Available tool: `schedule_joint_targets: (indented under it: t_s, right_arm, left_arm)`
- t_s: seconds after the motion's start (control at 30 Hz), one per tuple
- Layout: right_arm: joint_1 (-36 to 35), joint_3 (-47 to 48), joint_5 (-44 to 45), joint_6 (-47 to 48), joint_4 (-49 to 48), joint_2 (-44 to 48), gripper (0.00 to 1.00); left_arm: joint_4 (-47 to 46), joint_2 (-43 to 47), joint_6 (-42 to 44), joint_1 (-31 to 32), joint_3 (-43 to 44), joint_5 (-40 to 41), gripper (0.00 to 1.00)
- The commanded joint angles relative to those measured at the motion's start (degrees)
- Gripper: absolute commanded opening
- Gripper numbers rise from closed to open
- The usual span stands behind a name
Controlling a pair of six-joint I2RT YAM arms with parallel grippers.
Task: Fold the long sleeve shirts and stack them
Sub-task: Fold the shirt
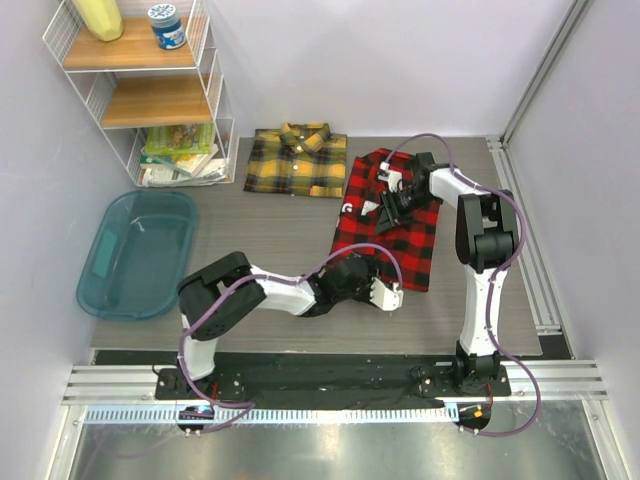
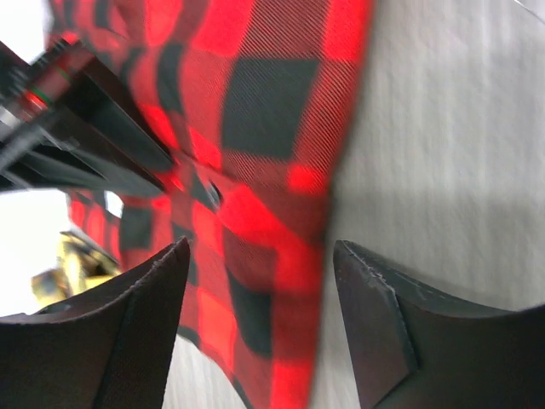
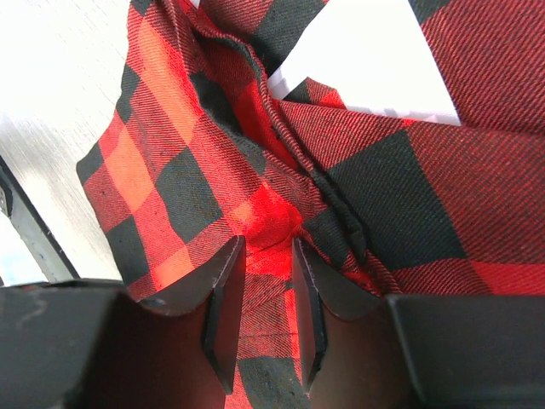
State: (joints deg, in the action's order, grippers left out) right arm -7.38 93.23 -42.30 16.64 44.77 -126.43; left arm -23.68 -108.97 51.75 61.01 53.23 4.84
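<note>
The red-and-black shirt [image 1: 405, 235] lies on the table right of centre, partly folded, with white lettering [image 1: 347, 208] on its left side. The yellow-and-black shirt [image 1: 298, 160] lies folded at the back, apart from it. My right gripper [image 1: 388, 208] is over the red shirt's upper part. In the right wrist view, that gripper [image 3: 268, 247] is partly open around a bunched fold of the red cloth [image 3: 281, 217], and wrinkles run out from it. My left gripper [image 1: 392, 296] is at the shirt's near edge. Seen from the left wrist, it [image 2: 260, 264] stands open, with the shirt's edge [image 2: 289, 281] between its wide-set fingers.
A teal plastic tub [image 1: 135, 250] sits at the left. A white wire shelf [image 1: 150, 90] with a jar, a yellow bottle and packets stands at the back left. A metal rail [image 1: 530, 240] runs along the table's right side.
</note>
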Motion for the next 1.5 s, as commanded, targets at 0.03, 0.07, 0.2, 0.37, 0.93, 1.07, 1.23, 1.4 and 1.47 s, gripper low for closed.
schedule_joint_targets:
  t_s: [0.03,0.07,0.2,0.37,0.93,1.07,1.23,1.4,1.47]
  right_arm:
    - [-0.2,-2.0,4.9,3.0,-2.4,-1.4,0.34]
    - [-0.4,-3.0,4.8,3.0,-2.7,-1.1,0.34]
    - [-1.8,-7.8,4.1,2.9,-3.5,1.8,0.34]
    - [-4.7,-14.9,-0.1,0.8,-3.0,10.2,0.37]
    - [6.2,8.0,7.5,10.3,12.2,7.7,0.51]
    - [5.8,10.7,4.7,11.0,11.0,3.3,0.47]
    - [2.8,10.1,2.3,11.3,8.1,1.1,0.45]
    - [1.9,11.0,-0.1,9.8,4.2,-0.2,0.44]
    - [1.8,11.6,-0.8,10.0,3.5,-0.5,0.43]
  left_arm:
    - [-6.0,-7.0,2.7,0.0,1.8,2.7,0.61]
    - [-5.0,-7.0,2.6,0.0,2.1,2.5,0.56]
    - [13.1,-3.1,0.6,0.8,6.5,-0.7,0.12]
    - [37.8,6.4,-9.2,3.7,10.8,-6.6,0.00]
    - [88.2,5.9,-34.5,10.6,34.1,-30.0,0.00]
    - [99.8,1.7,-30.4,5.4,47.6,-36.6,0.00]
    - [108.9,-6.1,-22.8,0.4,61.7,-38.7,0.01]
    - [114.8,-13.5,-17.1,-4.7,72.5,-37.7,0.03]
    - [115.6,-17.1,-14.7,-6.6,78.2,-37.2,0.04]
